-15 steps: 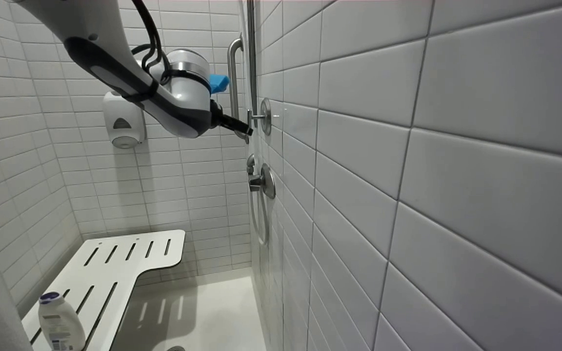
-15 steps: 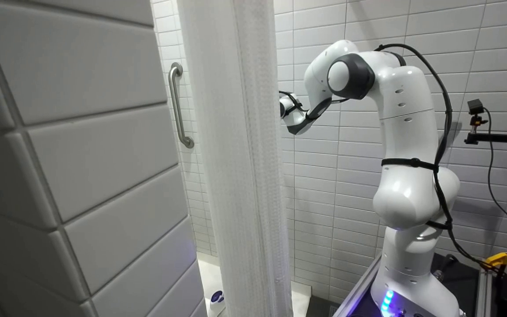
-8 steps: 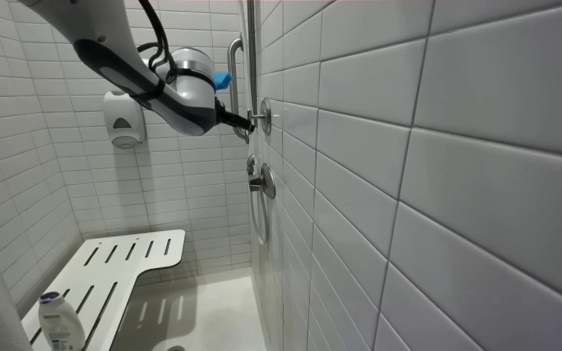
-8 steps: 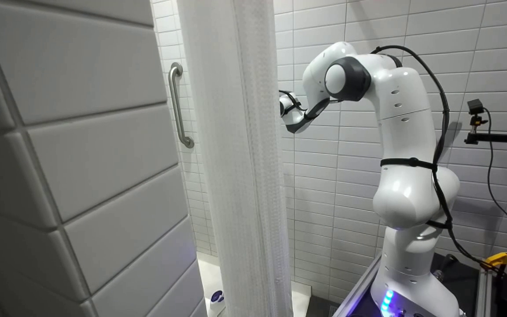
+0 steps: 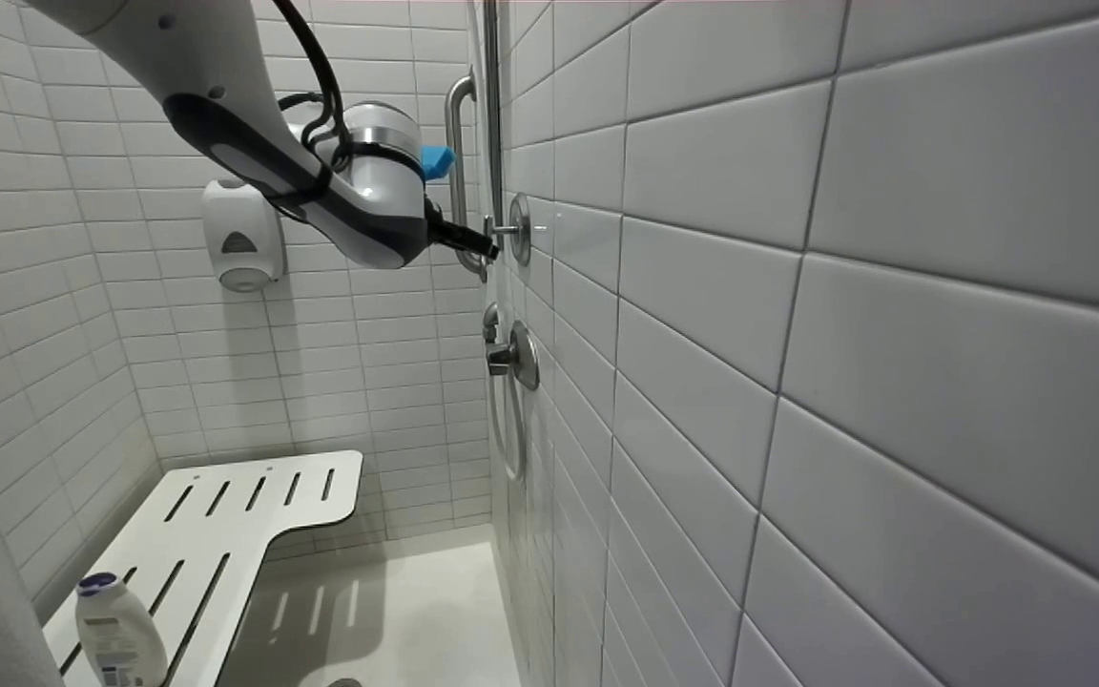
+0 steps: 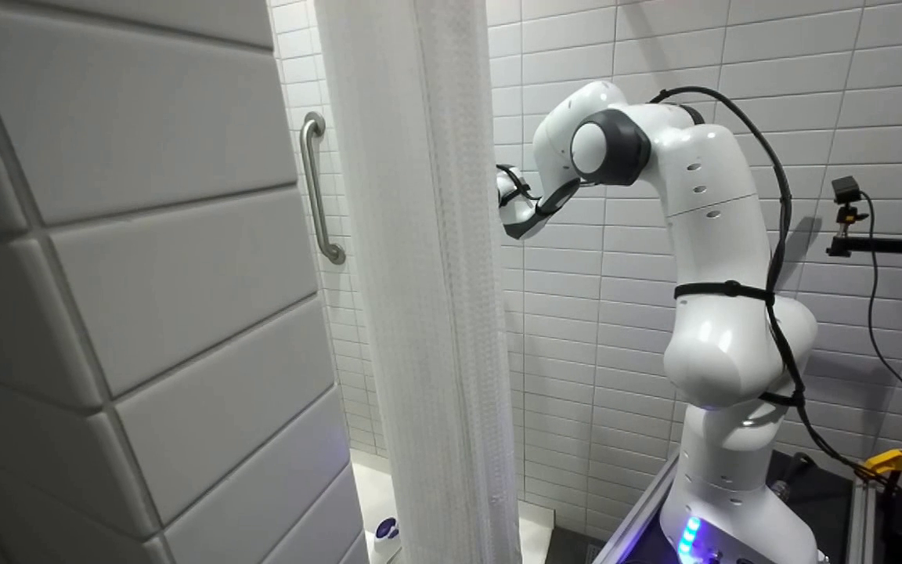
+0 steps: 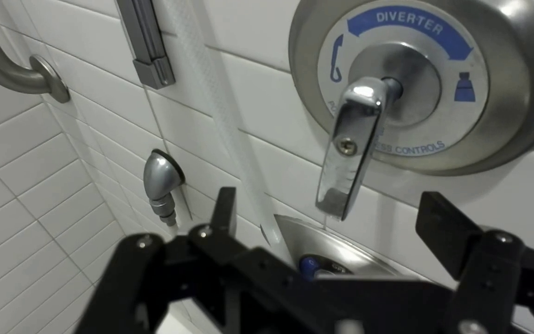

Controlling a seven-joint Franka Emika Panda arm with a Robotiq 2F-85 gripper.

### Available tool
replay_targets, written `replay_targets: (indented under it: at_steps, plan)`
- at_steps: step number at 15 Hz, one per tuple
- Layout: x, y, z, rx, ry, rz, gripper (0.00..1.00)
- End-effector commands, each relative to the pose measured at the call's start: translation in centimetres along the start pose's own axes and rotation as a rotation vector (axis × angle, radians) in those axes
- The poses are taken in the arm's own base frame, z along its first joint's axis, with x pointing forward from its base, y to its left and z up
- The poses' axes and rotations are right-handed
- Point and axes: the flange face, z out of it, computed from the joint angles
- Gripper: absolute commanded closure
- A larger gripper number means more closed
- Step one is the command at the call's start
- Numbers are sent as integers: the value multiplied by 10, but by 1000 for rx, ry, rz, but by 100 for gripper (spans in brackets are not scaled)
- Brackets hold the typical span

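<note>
Hovering close to the tiled wall [image 7: 290, 157], the gripper [image 7: 329, 211] has its 2 fingers [image 7: 225, 208] parted wide and grips nothing. In the wrist view the diverter handle [image 7: 343, 162] slants down from its round metal plate [image 7: 522, 69], its lower end appearing in the gap between the fingers. I see no contact on either side, but cannot tell whether the handle truly sits between the fingers or lies just beyond them. In an exterior view the gripper ends just beside that same plate, above the lower valve [image 5: 523, 358].

The step in hand reads as lining up with the handle — positioning, short of any grasp. To my eye, the next move calls for a small, straight advance until the handle is clearly flanked, then an even squeeze from both sides. The white hose [image 7: 244, 153] runs down the wall near 1 of the fingers in the wrist view, so a level entry that keeps clear of it seems wise.

Around this spot are the hose elbow [image 7: 161, 178], the end of the slide bar [image 7: 144, 41] and a grab bar [image 7: 21, 81], all apart from the fingers. The shower curtain [image 6: 435, 274] hides the gripper in an exterior view. Well below, a bottle [image 5: 120, 634] stands on the slatted bench [image 5: 216, 536] — out of play, I judge.
</note>
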Motion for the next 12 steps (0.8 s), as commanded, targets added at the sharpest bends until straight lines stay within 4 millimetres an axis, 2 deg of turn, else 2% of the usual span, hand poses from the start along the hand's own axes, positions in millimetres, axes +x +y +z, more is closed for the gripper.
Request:
replay_targets:
  at_steps: [1,6,12]
  plan:
    - [-1,8,15,-18,-4,-9,0]
    - [0,13,30,-8,-3,19,0]
    - [-13,19,38,-3,-18,64,0]
